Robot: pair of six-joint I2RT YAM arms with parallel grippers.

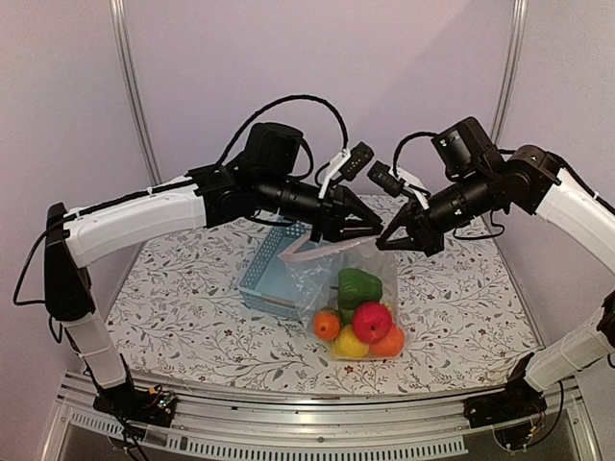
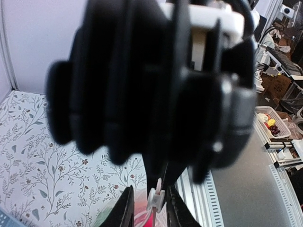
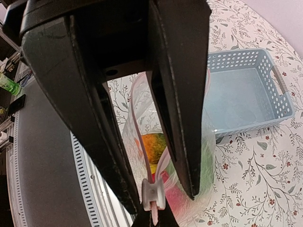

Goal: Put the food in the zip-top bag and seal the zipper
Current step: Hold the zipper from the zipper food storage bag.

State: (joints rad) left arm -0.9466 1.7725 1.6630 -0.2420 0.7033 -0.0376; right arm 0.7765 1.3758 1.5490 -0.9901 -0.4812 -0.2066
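Over your floral desk (image 1: 192, 317), the zip-top bag (image 1: 312, 286) is held up beside the blue basket (image 1: 267, 274), the food (image 1: 360, 322) piled in its bottom. Your right gripper (image 1: 387, 236) is clamped on the zipper (image 1: 322, 252). Your left gripper (image 1: 375, 229) brackets the white slider (image 2: 156, 198), though you can't tell whether it pinches.

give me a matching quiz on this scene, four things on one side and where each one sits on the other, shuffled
Things:
1. green pepper
2. red apple
3. basket
4. zipper

Places:
a. empty, on the table beside the bag
b. highest piece inside the bag
c. raised along the bag's mouth
d. inside the bag, just below the pepper

Pairs: 1-b, 2-d, 3-a, 4-c
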